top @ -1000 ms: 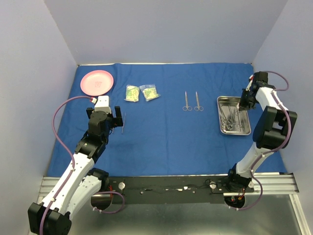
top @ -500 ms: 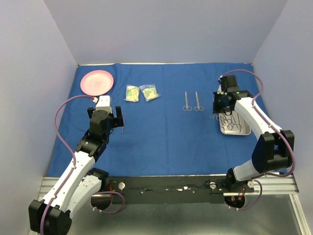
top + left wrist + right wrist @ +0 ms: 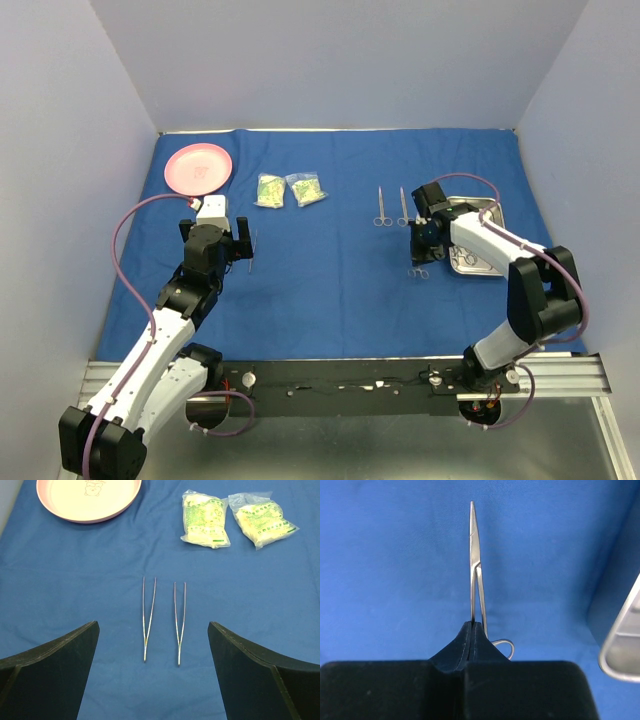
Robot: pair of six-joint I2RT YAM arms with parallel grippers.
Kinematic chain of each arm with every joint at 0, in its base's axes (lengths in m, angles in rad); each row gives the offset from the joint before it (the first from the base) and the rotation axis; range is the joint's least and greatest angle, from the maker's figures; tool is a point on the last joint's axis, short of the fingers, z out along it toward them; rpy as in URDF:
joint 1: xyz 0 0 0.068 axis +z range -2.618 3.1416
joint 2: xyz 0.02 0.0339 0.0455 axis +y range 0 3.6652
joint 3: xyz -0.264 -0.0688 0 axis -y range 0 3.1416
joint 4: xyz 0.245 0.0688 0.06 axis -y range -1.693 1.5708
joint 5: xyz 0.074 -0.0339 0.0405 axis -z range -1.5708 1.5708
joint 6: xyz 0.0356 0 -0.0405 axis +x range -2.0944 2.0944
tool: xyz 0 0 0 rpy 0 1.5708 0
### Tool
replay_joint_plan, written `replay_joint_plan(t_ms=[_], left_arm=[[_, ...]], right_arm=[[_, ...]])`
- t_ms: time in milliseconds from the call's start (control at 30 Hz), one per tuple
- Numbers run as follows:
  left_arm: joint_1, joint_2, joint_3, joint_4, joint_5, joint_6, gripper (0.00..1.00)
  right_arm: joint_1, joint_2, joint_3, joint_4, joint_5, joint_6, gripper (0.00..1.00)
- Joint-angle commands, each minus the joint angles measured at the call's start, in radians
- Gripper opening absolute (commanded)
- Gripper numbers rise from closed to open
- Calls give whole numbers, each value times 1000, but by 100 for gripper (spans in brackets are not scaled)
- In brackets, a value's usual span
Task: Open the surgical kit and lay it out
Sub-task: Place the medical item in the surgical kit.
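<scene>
The royal-blue cloth wrap (image 3: 330,270) lies spread flat over the table. On it lie two packets (image 3: 269,190) (image 3: 306,189), two forceps (image 3: 383,207) (image 3: 404,207) and two tweezers (image 3: 148,617) (image 3: 179,622). My left gripper (image 3: 152,625) hovers open above the near ends of the tweezers, holding nothing. My right gripper (image 3: 472,625) is shut on a thin silver forceps (image 3: 475,560), just left of the steel tray (image 3: 475,267). The forceps' ring handles (image 3: 418,268) hang low over the cloth. The tray's contents are partly hidden by the right arm.
A pink plate (image 3: 198,167) sits at the far left corner of the cloth. The steel tray's rim (image 3: 622,645) is close on the right of my right gripper. Grey walls close in the back and both sides.
The right arm swung left from over the tray, carrying a forceps out to the cloth beside it. The left arm and gripper stayed still.
</scene>
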Motion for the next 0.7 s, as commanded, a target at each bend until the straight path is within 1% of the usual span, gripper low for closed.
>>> replay_joint_plan(t_ms=[0, 400, 467, 600, 633, 667], left_arm=[[-3, 0, 4, 17, -5, -2, 99], [-3, -11, 2, 17, -5, 0, 99], [-3, -10, 2, 17, -5, 0, 99], [-3, -8, 2, 17, -5, 1, 99], [-1, -7, 1, 17, -7, 1, 99], [-3, -7, 1, 17, -7, 3, 99]], right_arm=[[21, 53, -11, 62, 56, -1, 1], [29, 127, 7, 62, 62, 42, 1], [30, 134, 10, 56, 67, 45, 2], [35, 122, 9, 45, 53, 44, 9], [35, 116, 7, 42, 49, 45, 14], [36, 101, 10, 36, 44, 45, 16]])
